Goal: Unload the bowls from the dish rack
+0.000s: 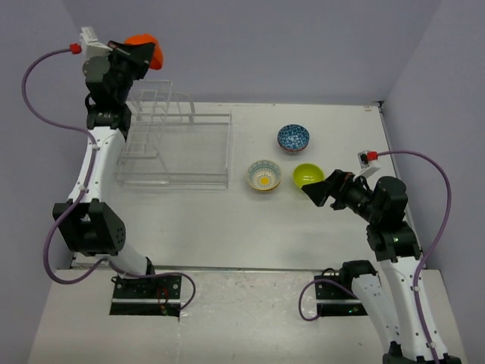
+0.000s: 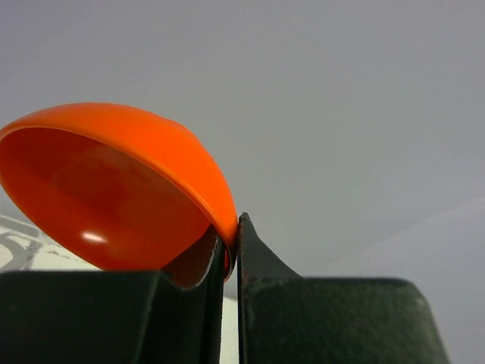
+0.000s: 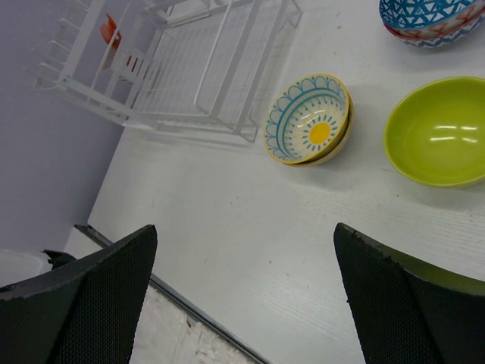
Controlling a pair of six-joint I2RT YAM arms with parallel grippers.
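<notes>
White table: dish rack sits left. Left gripper clamps orange bowl by the rim, up over rack's far-left end. Right gripper spread wide, just beside green bowl right of rack.

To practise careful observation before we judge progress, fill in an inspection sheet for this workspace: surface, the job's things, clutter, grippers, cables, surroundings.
Surface: white table.
Job's things: clear dish rack on the left, no bowl seen in it; orange bowl held in the air; blue patterned bowl, yellow-centred bowl and green bowl sit open side up on the table, right of the rack.
Clutter: nothing seen.
Grippers: left gripper shut on the orange bowl's rim, by the rack's far-left end; right gripper open, empty, beside the green bowl.
Cables: left purple cable and right purple cable loop along the arms, away from the bowls.
Surroundings: plain grey walls.
</notes>
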